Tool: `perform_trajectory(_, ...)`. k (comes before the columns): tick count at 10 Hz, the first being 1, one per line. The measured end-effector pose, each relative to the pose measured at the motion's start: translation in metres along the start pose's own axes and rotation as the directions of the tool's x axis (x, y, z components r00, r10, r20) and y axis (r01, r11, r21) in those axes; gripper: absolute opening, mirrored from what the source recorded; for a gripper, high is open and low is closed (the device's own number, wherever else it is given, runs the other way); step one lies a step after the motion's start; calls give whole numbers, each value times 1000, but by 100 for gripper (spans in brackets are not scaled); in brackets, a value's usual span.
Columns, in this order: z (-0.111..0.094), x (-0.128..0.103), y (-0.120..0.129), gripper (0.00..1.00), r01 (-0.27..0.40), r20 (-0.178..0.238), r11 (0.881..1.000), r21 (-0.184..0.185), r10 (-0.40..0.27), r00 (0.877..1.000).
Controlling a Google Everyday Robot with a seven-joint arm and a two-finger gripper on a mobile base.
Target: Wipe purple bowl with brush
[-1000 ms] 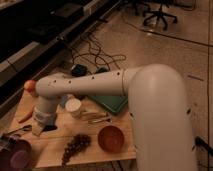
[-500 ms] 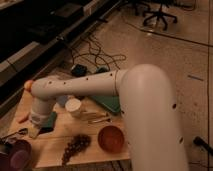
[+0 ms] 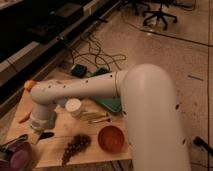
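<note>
At the near left corner of the wooden table (image 3: 65, 155) we see the purple bowl (image 3: 19, 159), glossy and dark, cut partly by the picture's edge. A slim dark shape (image 3: 16, 142) lies slanted just above its rim; we cannot tell whether this is the brush or something else. Just up and to the right of the bowl hangs the gripper (image 3: 43, 134), pointing down at the boards beneath the pale, rounded wrist of the arm (image 3: 85, 90). It is near the bowl but apart from it, and it is clenched, though we cannot tell whether it is grasping anything.

Behind the wrist, on the left, we note an orange carrot-like piece (image 3: 24, 118) on the table. A white cup (image 3: 73, 106) stands just under the forearm, with thin pale sticks (image 3: 95, 116) lying beside it to the right. Nearer to us a dark grape bunch (image 3: 75, 145) lies on the wood, and to its right sits the orange-brown bowl (image 3: 111, 138). A green tray (image 3: 109, 103) shows at the far side, partly hidden by the arm. Beyond the table, black cables (image 3: 95, 50) trail over the speckled floor, and an office chair (image 3: 159, 12) stands well apart at the top.
</note>
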Motion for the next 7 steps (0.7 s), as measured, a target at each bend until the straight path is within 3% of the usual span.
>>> perform_trajectory(7, -7, 36, 10, 0, -60, -5, 998, 18, 60, 998)
